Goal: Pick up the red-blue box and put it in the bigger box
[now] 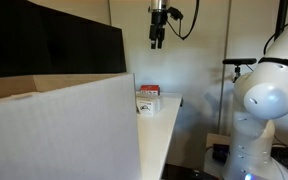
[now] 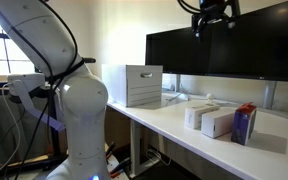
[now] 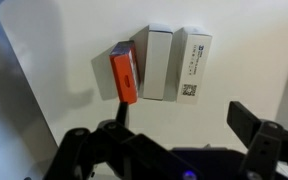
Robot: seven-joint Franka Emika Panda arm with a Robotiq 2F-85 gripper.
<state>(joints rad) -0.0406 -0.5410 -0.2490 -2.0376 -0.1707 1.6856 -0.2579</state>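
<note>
Carton waiting, pick not yet begun.
The bigger box fills the lower left. The red-blue box sits upper centre beside two white boxes. The gripper hangs high, seemingly spread wide and empty, likely lining up its descent.

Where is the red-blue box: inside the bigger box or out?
Out: the red-blue box sits on the table beside a white box.

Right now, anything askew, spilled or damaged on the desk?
Only a minor thing: in the wrist view the red-blue box sits rotated against the two white boxes beside it, which lie parallel to each other. No spill or damage shows. The claw hangs open above them, empty.
</note>
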